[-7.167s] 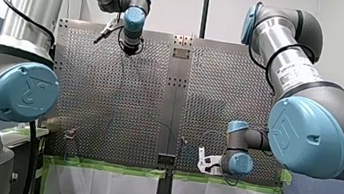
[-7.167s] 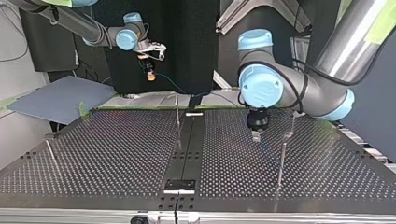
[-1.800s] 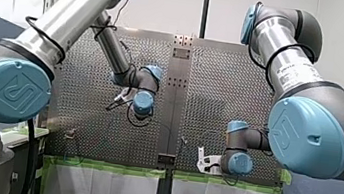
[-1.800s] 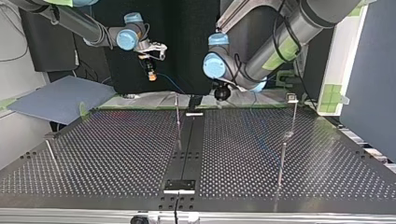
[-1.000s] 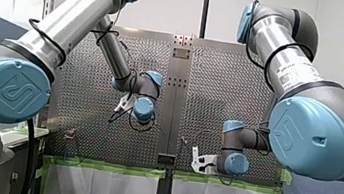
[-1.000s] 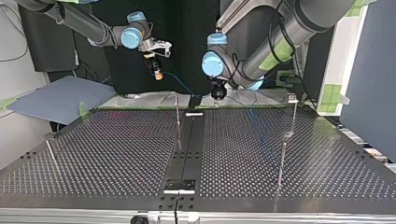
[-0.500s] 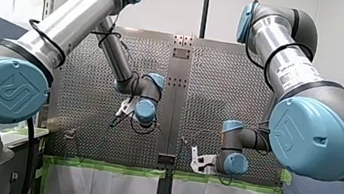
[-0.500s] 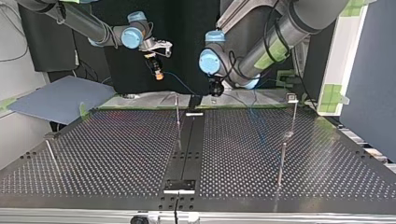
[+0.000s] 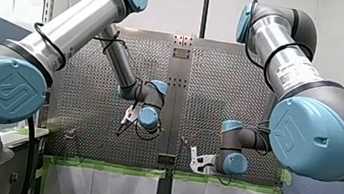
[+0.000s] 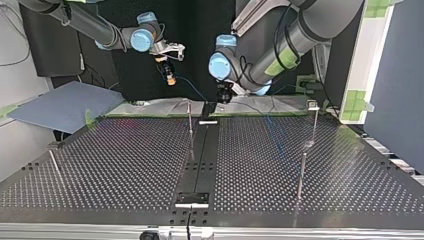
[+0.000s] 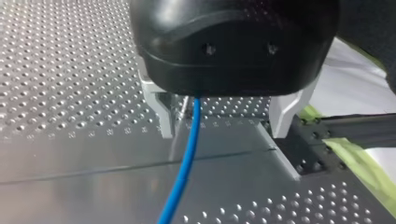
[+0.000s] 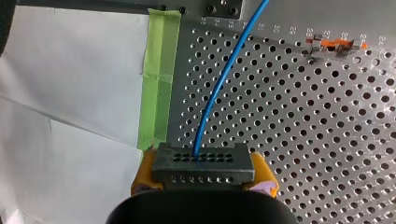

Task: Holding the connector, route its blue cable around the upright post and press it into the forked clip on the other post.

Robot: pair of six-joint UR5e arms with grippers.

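Note:
My right gripper is shut, its yellow pads clamping a dark grey connector. A blue cable leaves the connector and runs out over the perforated plate. In the top view the right gripper holds the connector above the table's far edge. My left gripper is open, and the blue cable passes between its metal fingers without being touched. In the top view the left gripper hangs near a thin upright post. Another post carrying a small head stands at that view's right.
A third post stands nearer the camera at the top view's right, and a leaning pin at its left. A small orange and clear part lies on the plate. Green tape edges the table beside white sheeting.
My left arm has swung across toward the top view's left and lowered over the blue cable near the table's far edge. My right gripper with the connector has barely shifted.

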